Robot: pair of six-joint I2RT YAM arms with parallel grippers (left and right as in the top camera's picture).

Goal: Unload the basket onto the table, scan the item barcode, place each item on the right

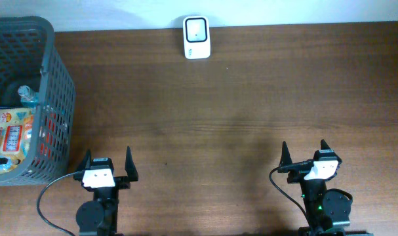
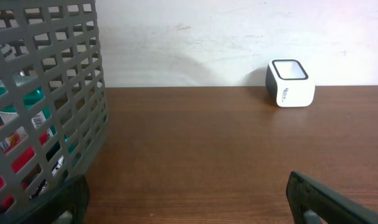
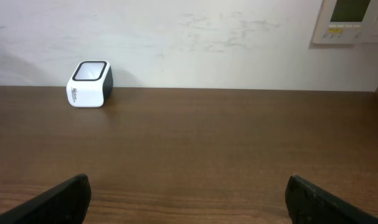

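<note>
Overhead: both grippers hang over the near table edge, jaws spread wide, nothing between them.
Brown wooden table (image 1: 238,118) runs ahead of both jaws to the white wall. Grey mesh basket (image 1: 54,72) sits ahead-left of the left gripper (image 1: 107,156), not touching it. Right gripper (image 1: 304,149) is well apart from it. White barcode scanner (image 1: 197,37) stands far ahead, between the two jaw lines, against the wall. Orange snack packet (image 1: 12,134) lies inside the basket with a clear bottle (image 1: 27,94) beyond it.

Wall panel (image 3: 352,22) (beige), wooden table (image 3: 195,143)
</note>
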